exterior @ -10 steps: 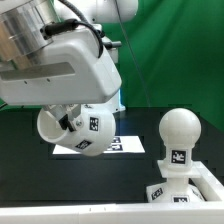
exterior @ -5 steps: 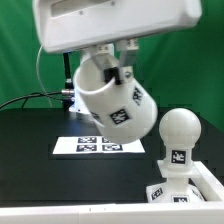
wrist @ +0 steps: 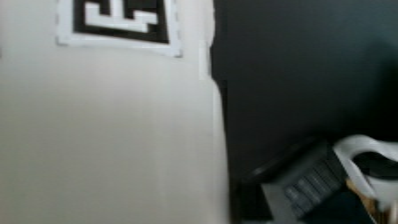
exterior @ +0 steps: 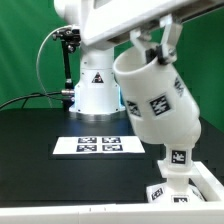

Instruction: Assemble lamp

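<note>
My gripper [exterior: 152, 48] is shut on the rim of the lamp shade [exterior: 160, 100], a large white tapered cup with tags. The shade hangs tilted in the air at the exterior view's right, in front of the bulb. The bulb's round head is hidden behind the shade; only its tagged neck [exterior: 180, 157] shows below. The neck stands in the blocky white base [exterior: 170, 190] on the black table. In the wrist view the shade's wall [wrist: 107, 130] with a tag fills most of the picture.
The marker board [exterior: 100, 145] lies flat on the table left of the base. The white robot pedestal [exterior: 95, 85] with a triangle sticker stands behind it. A white ledge [exterior: 60, 212] runs along the table's front edge. A green backdrop stands behind.
The gripper has carried the shade up and toward the exterior view's right, from low over the marker board to in front of the bulb, which it now covers.
</note>
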Tool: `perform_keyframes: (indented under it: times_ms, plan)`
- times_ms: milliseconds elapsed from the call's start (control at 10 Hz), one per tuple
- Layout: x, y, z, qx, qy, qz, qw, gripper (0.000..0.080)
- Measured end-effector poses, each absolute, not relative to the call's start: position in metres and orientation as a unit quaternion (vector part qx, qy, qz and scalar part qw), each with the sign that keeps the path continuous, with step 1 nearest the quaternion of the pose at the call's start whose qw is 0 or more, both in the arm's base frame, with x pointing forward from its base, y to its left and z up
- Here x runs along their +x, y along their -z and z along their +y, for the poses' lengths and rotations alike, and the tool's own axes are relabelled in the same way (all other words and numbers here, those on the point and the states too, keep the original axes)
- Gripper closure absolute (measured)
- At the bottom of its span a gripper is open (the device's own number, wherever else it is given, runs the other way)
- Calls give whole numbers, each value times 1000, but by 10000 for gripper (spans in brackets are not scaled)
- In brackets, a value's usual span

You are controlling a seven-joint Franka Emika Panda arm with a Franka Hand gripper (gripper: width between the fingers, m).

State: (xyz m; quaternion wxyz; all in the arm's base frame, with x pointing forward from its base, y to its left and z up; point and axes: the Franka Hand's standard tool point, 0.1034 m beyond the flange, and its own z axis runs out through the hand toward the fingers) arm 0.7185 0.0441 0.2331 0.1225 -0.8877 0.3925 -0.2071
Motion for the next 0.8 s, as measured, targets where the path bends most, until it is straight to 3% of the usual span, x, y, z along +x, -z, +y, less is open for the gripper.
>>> perform_keyframes:
  times_ms: [200, 400, 500, 800]
  plan:
    - [717, -229, 73, -883, 224, 391, 131, 751]
    - [707, -221, 82, -897, 215, 365, 122, 751]
    - [700, -225, 75, -912, 198, 342, 112, 751]
    - [695, -250, 67, -921, 166, 335, 109, 751]
